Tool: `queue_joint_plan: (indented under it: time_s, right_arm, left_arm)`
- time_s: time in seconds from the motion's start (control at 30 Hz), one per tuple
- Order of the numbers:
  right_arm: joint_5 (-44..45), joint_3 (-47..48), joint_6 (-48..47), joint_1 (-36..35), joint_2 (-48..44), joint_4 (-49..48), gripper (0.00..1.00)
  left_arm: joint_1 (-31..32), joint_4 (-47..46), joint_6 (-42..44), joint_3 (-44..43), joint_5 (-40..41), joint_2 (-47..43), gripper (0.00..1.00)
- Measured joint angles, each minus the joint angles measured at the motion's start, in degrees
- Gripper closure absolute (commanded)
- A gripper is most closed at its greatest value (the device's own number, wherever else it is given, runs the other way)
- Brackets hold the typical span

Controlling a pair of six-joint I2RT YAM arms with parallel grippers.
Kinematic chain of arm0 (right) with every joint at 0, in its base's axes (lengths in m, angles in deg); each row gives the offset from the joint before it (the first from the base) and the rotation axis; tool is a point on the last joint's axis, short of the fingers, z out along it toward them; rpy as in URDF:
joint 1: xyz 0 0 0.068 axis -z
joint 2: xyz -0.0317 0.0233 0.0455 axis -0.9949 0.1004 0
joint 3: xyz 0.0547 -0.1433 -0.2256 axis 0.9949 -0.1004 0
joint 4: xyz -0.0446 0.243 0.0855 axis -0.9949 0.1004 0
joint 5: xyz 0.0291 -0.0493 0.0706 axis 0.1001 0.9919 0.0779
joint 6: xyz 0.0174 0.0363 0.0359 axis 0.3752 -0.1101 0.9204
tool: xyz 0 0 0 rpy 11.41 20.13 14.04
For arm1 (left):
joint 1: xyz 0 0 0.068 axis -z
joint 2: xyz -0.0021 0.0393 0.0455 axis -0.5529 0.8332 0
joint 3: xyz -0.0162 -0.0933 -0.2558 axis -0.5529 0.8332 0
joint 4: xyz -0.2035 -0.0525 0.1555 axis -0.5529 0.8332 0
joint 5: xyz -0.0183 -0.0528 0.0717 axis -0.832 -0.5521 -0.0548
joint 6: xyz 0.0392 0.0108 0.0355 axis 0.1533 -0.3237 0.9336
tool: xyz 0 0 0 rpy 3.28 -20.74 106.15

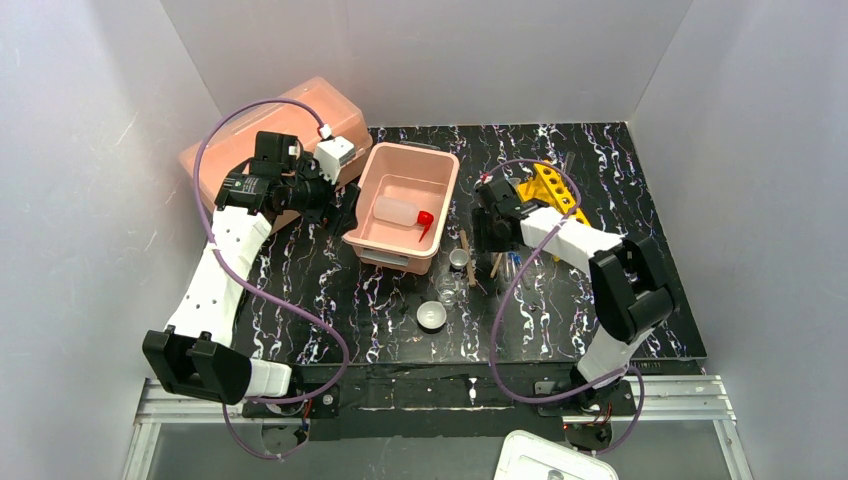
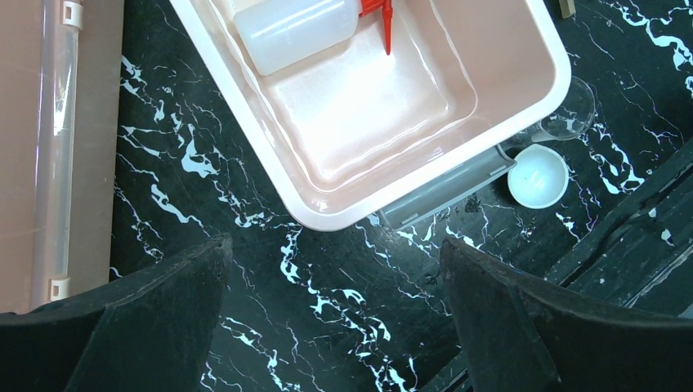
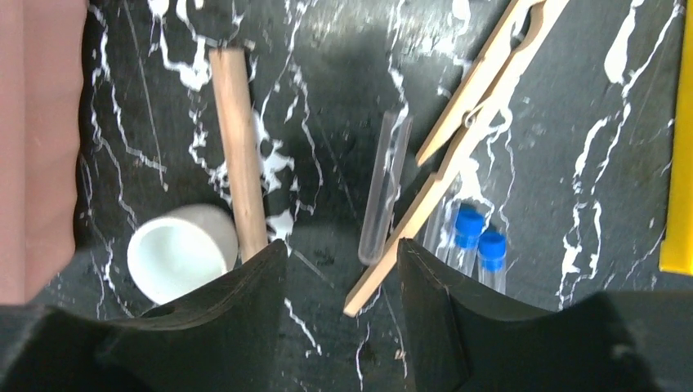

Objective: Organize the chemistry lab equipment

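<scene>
The white squeeze bottle with red spout (image 1: 402,213) lies inside the pink tub (image 1: 447,172); it also shows in the left wrist view (image 2: 294,33). My left gripper (image 1: 342,203) is open and empty over bare table beside the tub's left side (image 2: 335,278). My right gripper (image 1: 490,238) is open (image 3: 342,261), low over a clear tube (image 3: 384,188) and a wooden clamp (image 3: 458,139), whose near ends lie between the fingertips. A wooden stick (image 3: 239,188), a small white cup (image 3: 180,251) and blue-capped tubes (image 3: 470,237) lie alongside. A white dish (image 1: 431,317) and clear glassware (image 1: 447,290) sit nearer the front.
The large pink lidded box (image 1: 250,140) stands at the back left, behind the left arm. The yellow holed rack (image 1: 553,190) stands at the back right of the right gripper. The black marbled table (image 1: 330,310) ends at a metal rail in front.
</scene>
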Motion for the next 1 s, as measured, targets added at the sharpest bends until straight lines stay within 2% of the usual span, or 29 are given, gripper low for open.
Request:
queue_joint_plan:
  time_s: [0.47,0.67,0.87,1.0]
  right_arm:
    - [-1.6,2.8,-0.3,2.6,6.1,-2.3,0.54]
    - [-2.3,2.8,0.2,2.6,6.4,-3.1,0.55]
    - [-2.6,2.6,1.0,2.6,7.0,-3.3,0.63]
    - [-2.7,1.0,1.2,2.6,7.0,-4.5,0.73]
  left_arm:
    - [0.0,0.0,0.5,0.1,0.0,0.0,0.02]
    - [0.0,0.0,0.5,0.1,0.0,0.0,0.02]
    - [0.0,0.0,0.5,0.1,0.0,0.0,0.02]
    - [0.0,0.0,0.6,0.1,0.0,0.0,0.02]
